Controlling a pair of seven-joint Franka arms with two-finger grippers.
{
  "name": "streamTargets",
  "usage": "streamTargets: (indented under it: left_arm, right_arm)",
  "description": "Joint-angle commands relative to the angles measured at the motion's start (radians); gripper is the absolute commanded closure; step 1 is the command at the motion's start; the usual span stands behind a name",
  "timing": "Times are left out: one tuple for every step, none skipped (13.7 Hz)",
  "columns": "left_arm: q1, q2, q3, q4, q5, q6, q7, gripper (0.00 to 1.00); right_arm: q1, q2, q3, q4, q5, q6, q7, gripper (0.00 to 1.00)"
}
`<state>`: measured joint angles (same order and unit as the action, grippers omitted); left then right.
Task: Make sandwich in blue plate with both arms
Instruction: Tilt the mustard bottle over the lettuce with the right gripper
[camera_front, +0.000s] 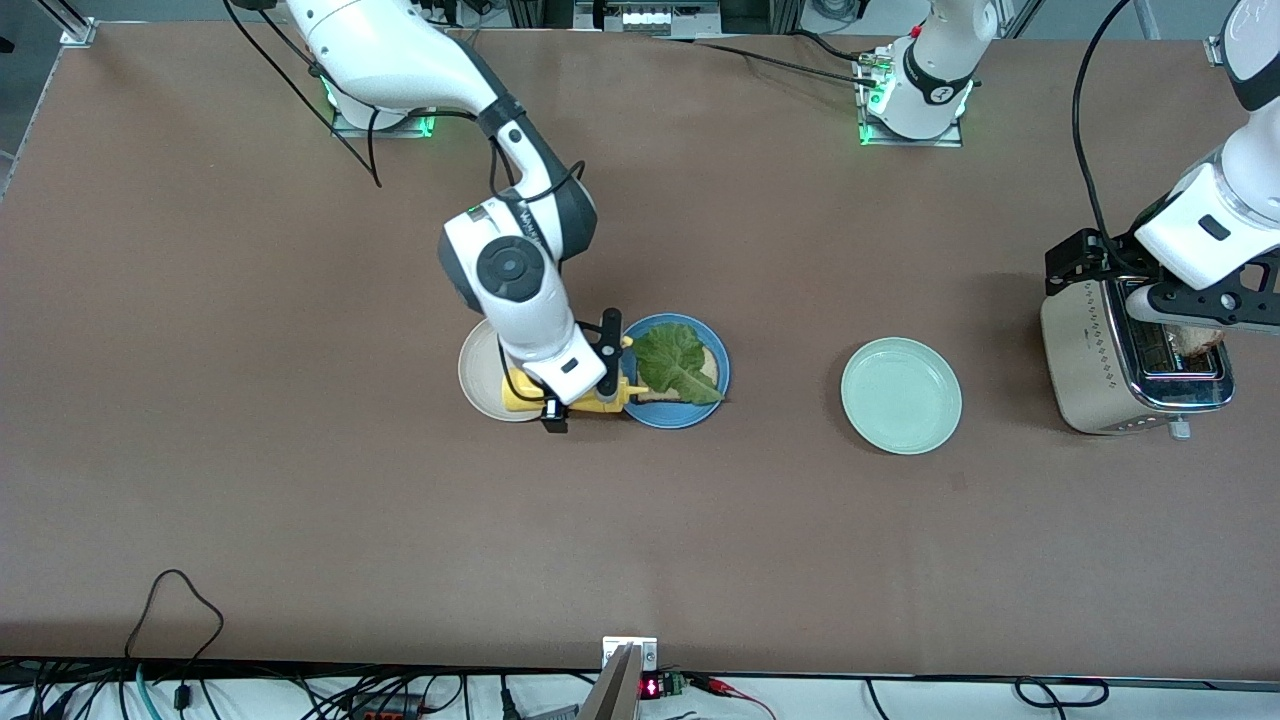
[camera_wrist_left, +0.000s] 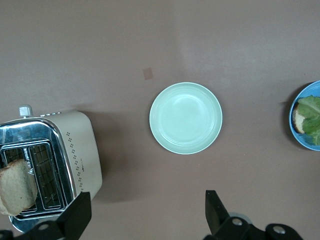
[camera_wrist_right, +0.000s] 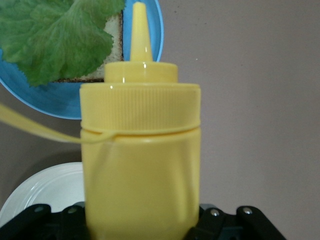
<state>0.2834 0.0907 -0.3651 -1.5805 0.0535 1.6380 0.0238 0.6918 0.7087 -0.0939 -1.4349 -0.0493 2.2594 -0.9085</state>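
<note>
The blue plate (camera_front: 706, 407) holds one bread slice (camera_front: 710, 367) with a green lettuce leaf (camera_front: 676, 362) on top. My right gripper (camera_front: 582, 380) is shut on a yellow squeeze bottle (camera_front: 518, 392). The bottle lies sideways above the cream plate, its nozzle over the blue plate's rim. In the right wrist view the bottle (camera_wrist_right: 141, 165) fills the middle, with the lettuce (camera_wrist_right: 55, 35) and blue plate (camera_wrist_right: 60, 102) past its nozzle. My left gripper (camera_front: 1195, 310) hangs open over the toaster (camera_front: 1090, 370). A second bread slice (camera_wrist_left: 17, 185) stands in a toaster slot.
A cream-white plate (camera_front: 478, 375) lies beside the blue plate, toward the right arm's end. A pale mint-green plate (camera_front: 901, 395) lies between the blue plate and the toaster. Cables run along the table edge nearest the front camera.
</note>
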Motion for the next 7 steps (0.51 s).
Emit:
streamTargets:
  left_arm:
    - [0.01, -0.003, -0.003, 0.005, -0.034, -0.01, 0.022, 0.0]
    - [0.008, -0.003, -0.003, 0.005, -0.034, -0.01, 0.022, 0.0]
    - [0.008, -0.003, -0.003, 0.005, -0.034, -0.01, 0.022, 0.0]
    - [0.008, -0.003, -0.003, 0.005, -0.034, -0.01, 0.022, 0.0]
    - [0.01, -0.003, -0.003, 0.005, -0.034, -0.01, 0.022, 0.0]
    - [0.01, -0.003, -0.003, 0.005, -0.034, -0.01, 0.022, 0.0]
    - [0.01, -0.003, -0.002, 0.004, -0.034, -0.01, 0.022, 0.0]
  right_arm:
    - [0.022, -0.026, -0.012, -0.003, -0.098, -0.041, 0.04, 1.0]
    - [0.023, -0.025, -0.012, 0.014, -0.128, -0.063, 0.04, 1.0]
    - [0.032, -0.02, -0.012, 0.036, -0.151, -0.098, 0.042, 1.0]
    - [0.041, -0.017, -0.012, 0.056, -0.17, -0.131, 0.046, 1.0]
    - [0.049, -0.015, -0.012, 0.068, -0.19, -0.153, 0.046, 1.0]
    - [0.057, -0.015, -0.012, 0.074, -0.21, -0.168, 0.049, 1.0]
    - [0.057, -0.015, -0.012, 0.074, -0.23, -0.187, 0.063, 1.0]
